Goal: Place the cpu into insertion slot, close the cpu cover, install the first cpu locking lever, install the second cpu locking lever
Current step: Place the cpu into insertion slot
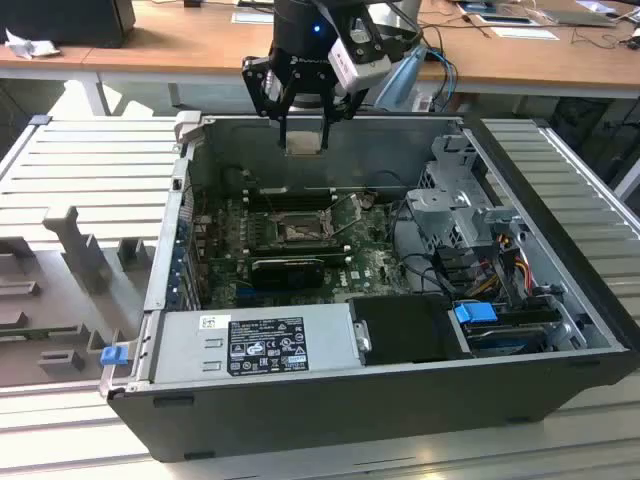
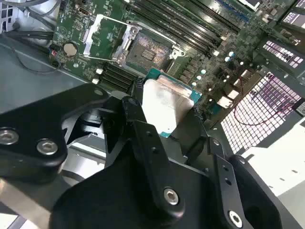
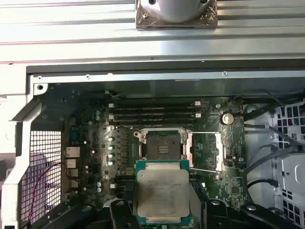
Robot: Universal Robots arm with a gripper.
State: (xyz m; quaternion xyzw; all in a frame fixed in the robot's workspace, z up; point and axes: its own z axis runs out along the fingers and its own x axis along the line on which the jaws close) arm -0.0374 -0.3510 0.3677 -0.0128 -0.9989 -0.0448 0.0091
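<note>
My gripper point(image 1: 303, 138) hangs above the open computer case point(image 1: 560, 300), over its back wall, shut on the cpu point(image 1: 303, 143). In both wrist views the cpu point(image 2: 167, 102) point(image 3: 162, 193) shows its pale metal face between the black fingers point(image 2: 138, 119), well above the board. The insertion slot point(image 3: 160, 144) point(image 2: 147, 51) point(image 1: 297, 233) lies bare on the green board with nothing in it. The cpu cover point(image 3: 205, 151) point(image 2: 102, 36), a silvery frame, is swung open and lies beside the slot.
Long black memory slots point(image 3: 155, 112) run behind the slot. A black graphics card point(image 1: 288, 268) lies in front of it and a grey power supply point(image 1: 255, 345) fills the front. A drive cage point(image 1: 455, 205) and cables point(image 1: 480, 270) stand at the exterior view's right.
</note>
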